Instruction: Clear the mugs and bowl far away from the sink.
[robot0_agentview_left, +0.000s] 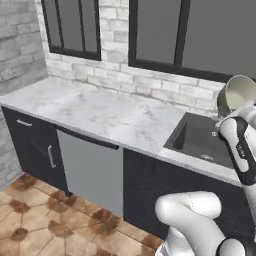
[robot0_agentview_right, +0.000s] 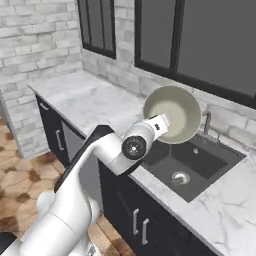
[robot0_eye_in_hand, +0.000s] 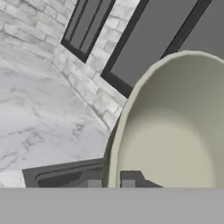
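- The white-and-grey marbled stone worktop runs away from the square matte black recessed sink toward the brick corner. That long bare stretch is the likely set-down zone, because the task calls for a spot far from the sink.
- The sink is set into the worktop, with its round metal drain on the basin floor and the slim grey metal faucet at its back edge, against the whitewashed brick wall below the dark-framed windows.
- The wide, round, glossy olive-beige bowl is in the air above the sink, clear of the basin and the worktop. It is tipped on its side, with the open face turned toward the right base camera. The tilt appears to follow from the rim grasp: the wrist is rolled, and the bowl hangs from one edge.
- The white arm with dark joints reaches up and over the sink's front edge, which keeps the bowl high enough to pass over the worktop.
- The pincer is nearly closed, gripping the bowl's thin rim. In the hand view, one dark tip sits inside the wall and one outside, which explains the narrow gap.
- Judgement: the lift is done and the carry away from the sink is the step in hand. A rim pinch on a glossy wall may slip if the arm swings fast.
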